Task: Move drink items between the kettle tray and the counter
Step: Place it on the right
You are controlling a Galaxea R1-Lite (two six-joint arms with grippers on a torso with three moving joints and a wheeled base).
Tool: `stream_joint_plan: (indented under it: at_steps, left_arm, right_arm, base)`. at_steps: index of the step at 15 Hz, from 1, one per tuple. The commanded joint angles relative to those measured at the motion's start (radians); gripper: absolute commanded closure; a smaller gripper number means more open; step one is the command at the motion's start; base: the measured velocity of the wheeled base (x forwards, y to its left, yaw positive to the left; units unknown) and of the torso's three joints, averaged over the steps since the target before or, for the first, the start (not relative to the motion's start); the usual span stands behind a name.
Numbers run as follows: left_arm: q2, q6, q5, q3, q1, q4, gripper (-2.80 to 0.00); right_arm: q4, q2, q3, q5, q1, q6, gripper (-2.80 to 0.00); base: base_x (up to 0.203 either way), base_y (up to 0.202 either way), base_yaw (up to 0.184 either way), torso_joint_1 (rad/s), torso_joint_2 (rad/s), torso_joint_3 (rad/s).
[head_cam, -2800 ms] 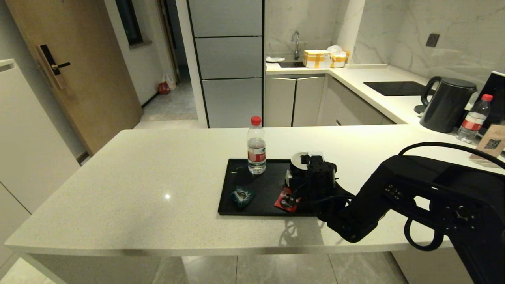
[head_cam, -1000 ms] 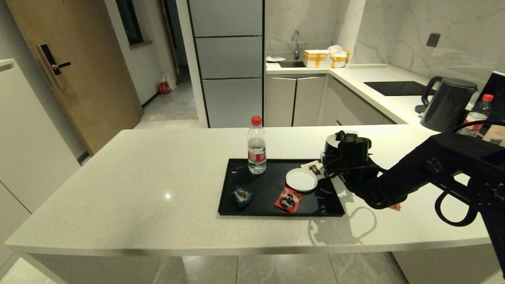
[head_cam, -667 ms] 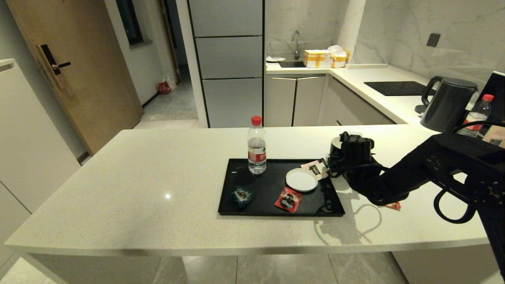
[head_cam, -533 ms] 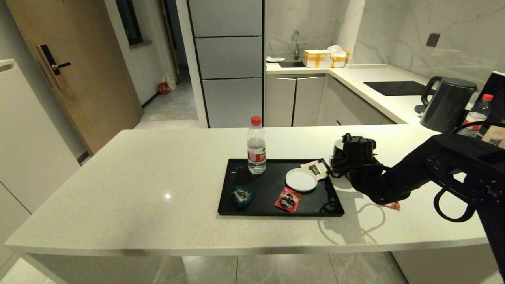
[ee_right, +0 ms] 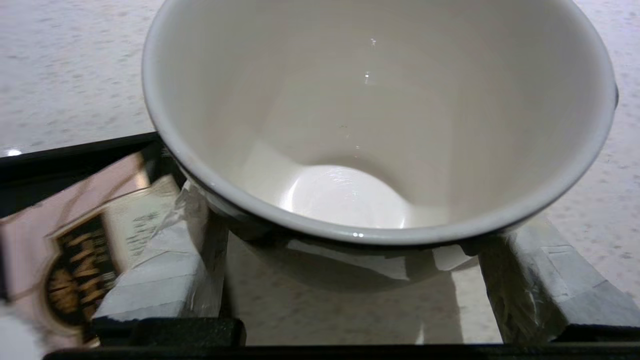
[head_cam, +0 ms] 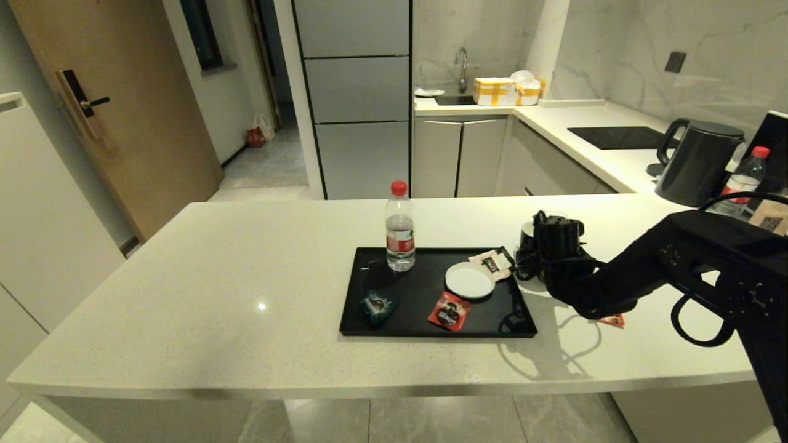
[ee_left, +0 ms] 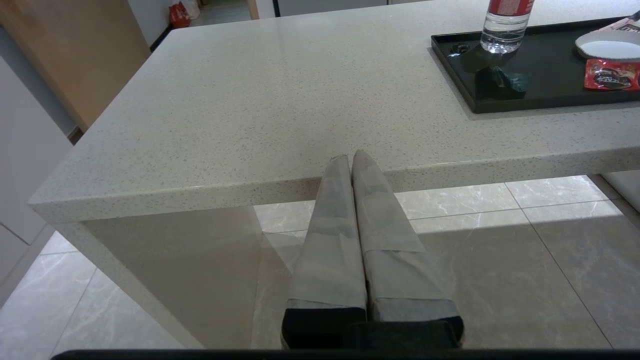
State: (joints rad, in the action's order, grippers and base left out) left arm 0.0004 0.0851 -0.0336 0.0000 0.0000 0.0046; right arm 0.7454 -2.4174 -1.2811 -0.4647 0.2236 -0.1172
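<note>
My right gripper [head_cam: 554, 239] is shut on the black mug [head_cam: 525, 243], low over the counter [head_cam: 246, 295] just past the black tray's [head_cam: 369, 327] right rim. Up close, the mug's white inside [ee_right: 350, 115] fills the right wrist view, with a taped finger [ee_right: 165, 260] pressed against each side. One red sachet [head_cam: 449, 311] lies on the tray's front part, also seen from the left wrist as the red sachet [ee_left: 611, 81]. A second red sachet [head_cam: 612, 320] lies on the counter under my right arm. My left gripper [ee_left: 351, 156] is shut and empty, at the counter's front edge.
On the tray stand a red-capped water bottle [head_cam: 400, 227], a white saucer [head_cam: 470, 280], a teal sachet [head_cam: 377, 306] and a pale sachet [head_cam: 492, 263] by the right rim. A black kettle [head_cam: 699, 163] and a second bottle [head_cam: 735, 184] stand at the far right.
My right gripper lifted the mug off the white saucer, carried it right across the tray's rim and lowered it toward the counter. The saucer stayed on the tray.
</note>
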Motion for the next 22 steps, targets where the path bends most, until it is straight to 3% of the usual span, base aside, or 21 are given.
stream_joint_plan:
  at_steps: [1,13,14,22]
  left_arm:
    - [0.000,0.001,0.000,0.000,0.000,0.000,0.00]
    - [0.000,0.001,0.000,0.000,0.000,0.000,0.00]
    - [0.000,0.001,0.000,0.000,0.000,0.000,0.00]
    - [0.000,0.001,0.000,0.000,0.000,0.000,0.00]
  right_arm:
    - [0.005,-0.005,-0.002,-0.002,-0.005,-0.001,0.00]
    - [0.004,-0.012,-0.006,-0.002,-0.013,-0.001,0.00]
    - [0.005,-0.012,-0.005,-0.002,-0.012,-0.001,-2.80]
    - [0.005,-0.012,-0.004,-0.002,-0.013,-0.001,-2.80]
  base:
    - [0.000,0.000,0.000,0.000,0.00,0.000]
    - [0.000,0.000,0.000,0.000,0.00,0.000]
    - [0.000,0.000,0.000,0.000,0.00,0.000]
    - [0.000,0.000,0.000,0.000,0.00,0.000]
